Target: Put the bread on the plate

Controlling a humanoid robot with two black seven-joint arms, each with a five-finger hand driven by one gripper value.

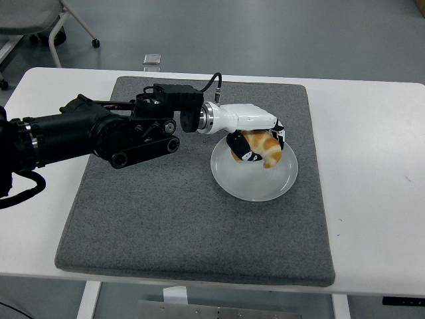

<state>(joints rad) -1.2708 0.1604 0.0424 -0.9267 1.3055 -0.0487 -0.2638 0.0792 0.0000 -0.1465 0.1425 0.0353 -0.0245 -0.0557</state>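
Observation:
My left hand (257,143), white with black fingers, is shut on the golden-brown bread (267,149). It holds the bread low over the far part of the white plate (249,181); whether the bread touches the plate I cannot tell. The plate sits on the right half of the grey mat (166,212). The black left arm (99,133) reaches in from the left edge. The right arm is out of view.
The grey mat covers the middle of the white table (372,173). A small grey object (152,59) lies on the floor beyond the table's far edge. Chair legs (66,26) stand at the top left.

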